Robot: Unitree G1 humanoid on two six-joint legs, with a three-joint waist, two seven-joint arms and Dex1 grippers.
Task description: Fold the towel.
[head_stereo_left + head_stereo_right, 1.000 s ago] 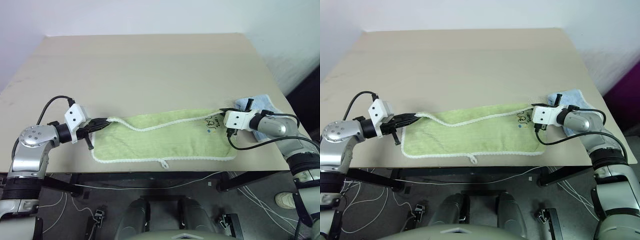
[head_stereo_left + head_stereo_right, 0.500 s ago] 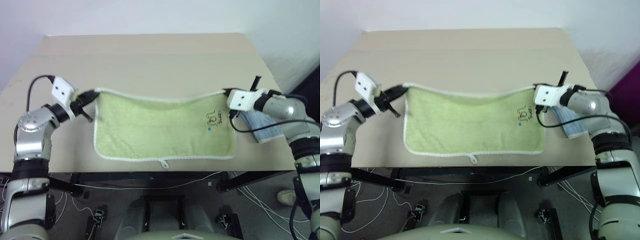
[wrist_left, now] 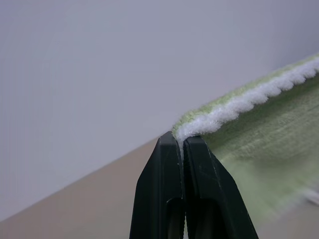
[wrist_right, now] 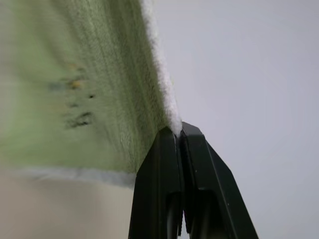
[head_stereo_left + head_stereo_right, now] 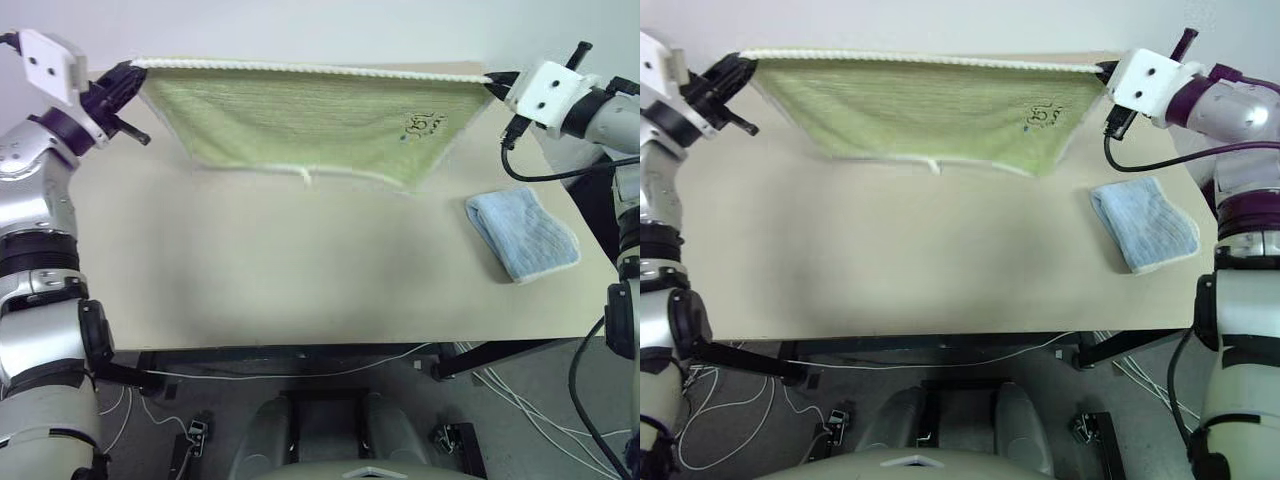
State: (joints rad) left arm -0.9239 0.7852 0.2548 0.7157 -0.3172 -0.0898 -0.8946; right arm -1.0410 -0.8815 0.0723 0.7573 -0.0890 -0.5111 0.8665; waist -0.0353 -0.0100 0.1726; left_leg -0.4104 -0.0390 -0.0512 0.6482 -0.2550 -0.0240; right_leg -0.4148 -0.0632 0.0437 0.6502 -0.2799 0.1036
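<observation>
Since a second ago both arms have risen, and the towel point(image 5: 300, 115), which then lay flat along the near edge of the table point(image 5: 300, 270), now hangs in the air above the far part of it, stretched wide between the two hands. The left fingers point(image 3: 182, 144) are closed on the towel's white corded corner at one end; the right fingers point(image 4: 178, 133) are closed on the corner at the other end. The top edge runs taut and nearly level, the lower edge sags, with the small white loop point(image 5: 306, 176) hanging from it. The printed mark point(image 5: 424, 124) sits near the right end. A folded blue cloth point(image 5: 522, 234) lies on the table below the right arm.
</observation>
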